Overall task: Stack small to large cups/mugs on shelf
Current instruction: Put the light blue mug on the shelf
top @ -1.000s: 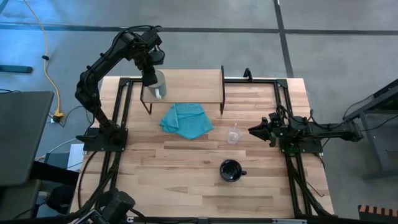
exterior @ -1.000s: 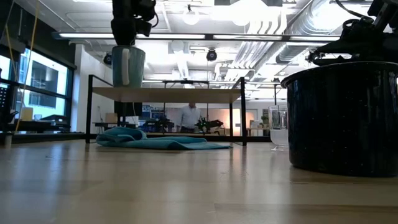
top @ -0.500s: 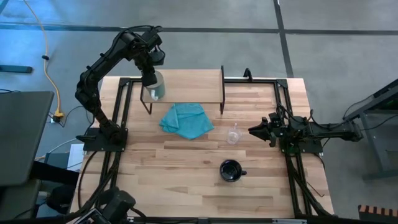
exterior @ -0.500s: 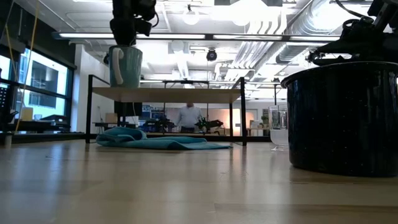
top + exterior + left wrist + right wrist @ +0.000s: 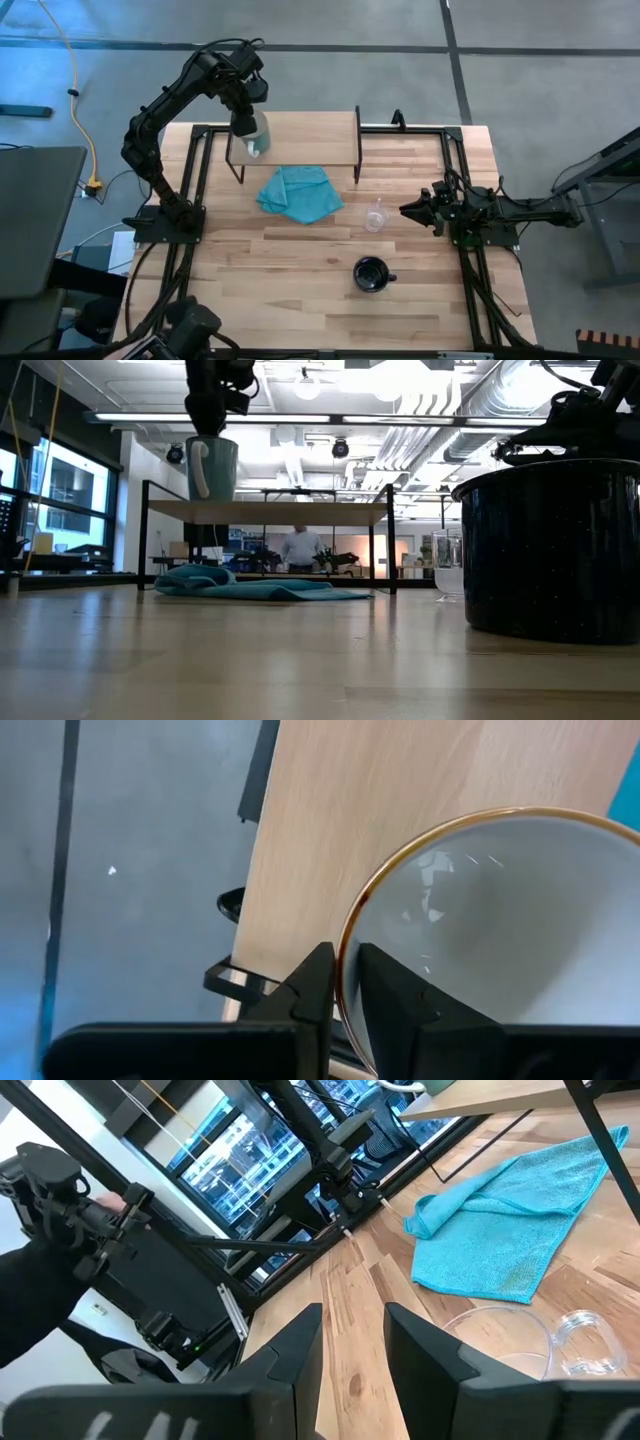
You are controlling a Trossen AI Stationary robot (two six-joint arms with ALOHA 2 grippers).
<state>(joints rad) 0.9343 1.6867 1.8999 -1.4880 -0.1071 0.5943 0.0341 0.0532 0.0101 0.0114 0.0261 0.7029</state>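
A pale white-green mug [image 5: 256,140] hangs from my left gripper [image 5: 243,118] over the left end of the light-wood shelf [image 5: 305,135]. In the low view the mug [image 5: 212,468] has its base at about the height of the shelf top [image 5: 270,510]; I cannot tell whether they touch. A clear glass cup [image 5: 375,217] stands on the table just in front of my right gripper [image 5: 404,209], which is open and empty. The cup also shows in the right wrist view [image 5: 520,1342]. A black mug [image 5: 372,273] stands on the table nearer the front edge. My left gripper pinches the mug's rim [image 5: 346,932] with one finger [image 5: 388,982] inside the mug and one [image 5: 314,982] outside. The fingers come from above, pointing down. The mug hangs upright below them, its handle [image 5: 199,468] toward the table's near-left.
A crumpled teal cloth [image 5: 298,192] lies on the table in front of the shelf. Black frame rails [image 5: 200,160] run along both table sides. A person [image 5: 299,548] stands in the room far behind the shelf.
My left gripper has carried the pale mug a little toward the table's right and far edge over the shelf's left end. The mug tipped slightly midway and hangs upright again now.
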